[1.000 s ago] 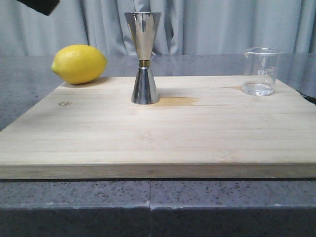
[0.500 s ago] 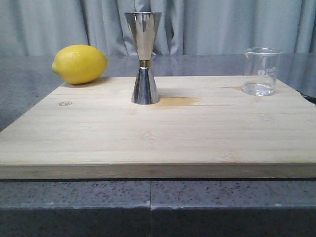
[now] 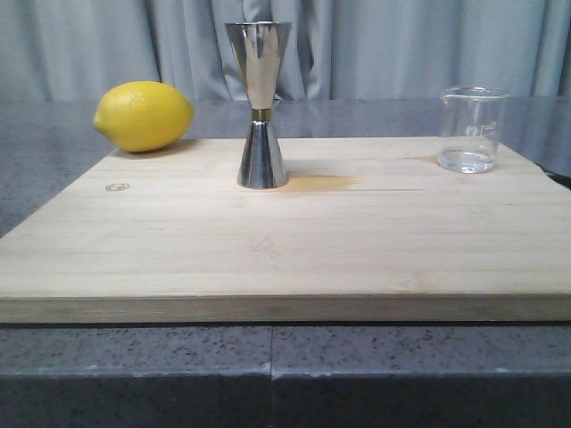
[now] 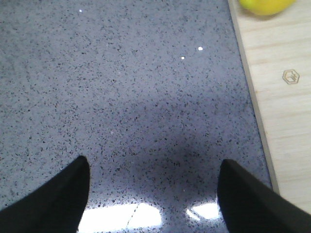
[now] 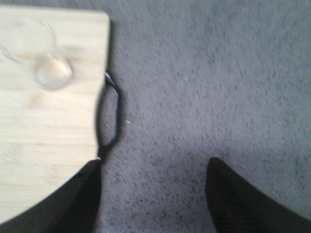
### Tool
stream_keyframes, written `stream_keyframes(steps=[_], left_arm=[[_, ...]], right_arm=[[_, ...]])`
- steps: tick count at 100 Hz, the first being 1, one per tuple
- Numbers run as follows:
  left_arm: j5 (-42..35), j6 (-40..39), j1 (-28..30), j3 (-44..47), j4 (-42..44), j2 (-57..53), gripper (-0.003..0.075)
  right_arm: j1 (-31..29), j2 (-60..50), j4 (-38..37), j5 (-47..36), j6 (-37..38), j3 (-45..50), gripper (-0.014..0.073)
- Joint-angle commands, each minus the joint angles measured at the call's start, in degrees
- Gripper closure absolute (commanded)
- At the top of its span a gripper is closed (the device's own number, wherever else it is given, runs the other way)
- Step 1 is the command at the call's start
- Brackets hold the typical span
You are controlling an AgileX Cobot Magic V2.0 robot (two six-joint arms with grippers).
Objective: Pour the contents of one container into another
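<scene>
Change: my left arm has left the front view; beaker (image 3: pixel 472 130) and jigger (image 3: pixel 260 104) untouched.
Jaws: left gripper (image 4: pixel 153 194) and right gripper (image 5: pixel 153 194) both spread, empty, over the counter (image 4: pixel 121 87).
Meaning: I judge pouring not begun.

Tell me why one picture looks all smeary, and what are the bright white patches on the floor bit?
Right wrist view: blurred, so the glass beaker and wooden board look smeared. Left wrist view: sharp, with white glare on the speckled countertop between the left gripper fingers. Front view: clear; the steel jigger shines with reflections.
</scene>
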Motion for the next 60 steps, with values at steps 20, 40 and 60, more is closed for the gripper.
stream_keyframes(steps=[20,40,60], left_arm=[[-15.9,-4.7,0.1,4.2,0.8,-6.7,0.0289],[-17.5,-4.7,0.1,4.4,0.9,-7.0,0.0357],[-17.5,-4.7,0.1,4.4,0.9,-6.4,0.0542]], right_arm=[[-0.2,-9.8,0.9,-9.4,-0.3,0.7,0.0168],[-0.2,-10.7,0.6,-10.4,-0.3,1.1,0.017],[-0.2,-10.7,-0.4,-10.4,-0.3,1.1,0.038]])
